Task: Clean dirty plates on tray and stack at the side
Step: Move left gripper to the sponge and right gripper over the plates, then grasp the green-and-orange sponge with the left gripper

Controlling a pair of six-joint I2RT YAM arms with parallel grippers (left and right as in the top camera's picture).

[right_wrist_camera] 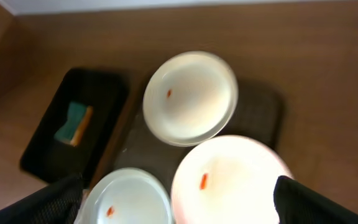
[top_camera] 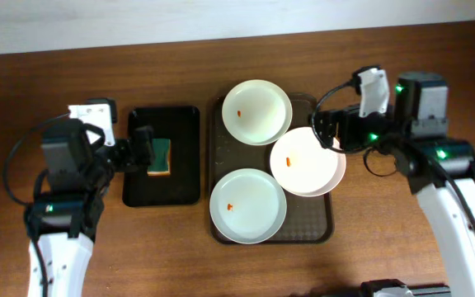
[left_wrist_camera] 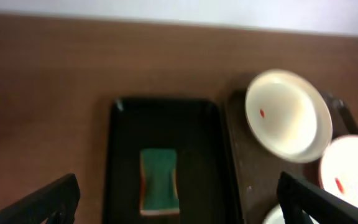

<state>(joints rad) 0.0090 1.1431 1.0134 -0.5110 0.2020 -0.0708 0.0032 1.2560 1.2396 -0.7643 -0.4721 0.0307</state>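
Observation:
Three white plates with orange smears lie on the dark brown tray (top_camera: 303, 223): a far plate (top_camera: 256, 111), a right plate (top_camera: 307, 161) overhanging the tray's right edge, and a faintly bluish near plate (top_camera: 248, 205). They also show in the right wrist view: far plate (right_wrist_camera: 190, 98), right plate (right_wrist_camera: 229, 180), near plate (right_wrist_camera: 126, 199). My right gripper (top_camera: 330, 129) is open and empty, above the right plate's far edge. My left gripper (top_camera: 143, 148) is open and empty, above the green sponge (top_camera: 161, 157).
The green and orange sponge (left_wrist_camera: 158, 182) lies in a smaller black glossy tray (top_camera: 184, 124) left of the brown tray. The brown wooden table (top_camera: 386, 239) extends around both trays. A pale wall runs along the far edge.

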